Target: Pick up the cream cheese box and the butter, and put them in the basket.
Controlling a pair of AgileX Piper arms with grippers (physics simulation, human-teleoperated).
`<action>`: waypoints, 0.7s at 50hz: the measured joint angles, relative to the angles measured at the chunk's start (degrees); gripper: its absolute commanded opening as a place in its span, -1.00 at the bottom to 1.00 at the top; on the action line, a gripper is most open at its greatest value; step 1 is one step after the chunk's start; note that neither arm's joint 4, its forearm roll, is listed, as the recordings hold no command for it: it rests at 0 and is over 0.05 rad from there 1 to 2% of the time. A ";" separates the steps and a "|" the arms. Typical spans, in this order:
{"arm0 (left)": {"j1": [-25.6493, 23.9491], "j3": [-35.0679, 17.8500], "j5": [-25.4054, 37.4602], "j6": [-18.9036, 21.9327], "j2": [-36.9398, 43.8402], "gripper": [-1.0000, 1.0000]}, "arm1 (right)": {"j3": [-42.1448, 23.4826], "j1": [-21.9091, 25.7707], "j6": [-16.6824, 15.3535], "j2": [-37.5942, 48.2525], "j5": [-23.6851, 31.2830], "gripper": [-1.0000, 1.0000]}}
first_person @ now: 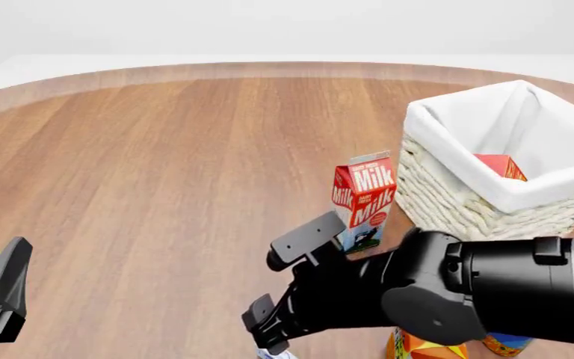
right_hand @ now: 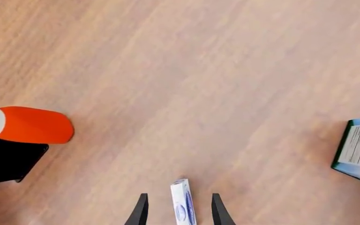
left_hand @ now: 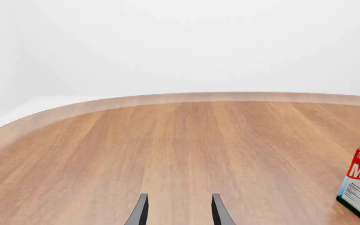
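Cream cheese box (right_hand: 182, 204) on edge, long axis along the fingers, between open right jaws; left jaws open, empty.

Butter (first_person: 498, 166) in basket (first_person: 486, 202), right of milk carton (first_person: 365, 198).

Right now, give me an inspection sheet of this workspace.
Surface: wooden table, rounded far edge.
Job's things: butter inside basket; cream cheese box on the table, between the right end effector's fingers.
Clutter: milk carton upright beside basket; orange carton mostly hidden under right arm.
End effectors: left end effector open, nothing between fingers; right end effector open around the box, not closed.
Cables: nothing seen.
Surroundings: plain white backdrop.
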 measured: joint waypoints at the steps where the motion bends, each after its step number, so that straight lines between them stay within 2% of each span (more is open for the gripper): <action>1: 0.00 0.00 0.00 0.00 0.00 1.00 | 0.03 0.01 0.03 0.10 -0.11 1.00; 35: 0.00 0.00 0.00 0.00 0.00 1.00 | 0.99 0.63 1.57 2.74 -3.15 1.00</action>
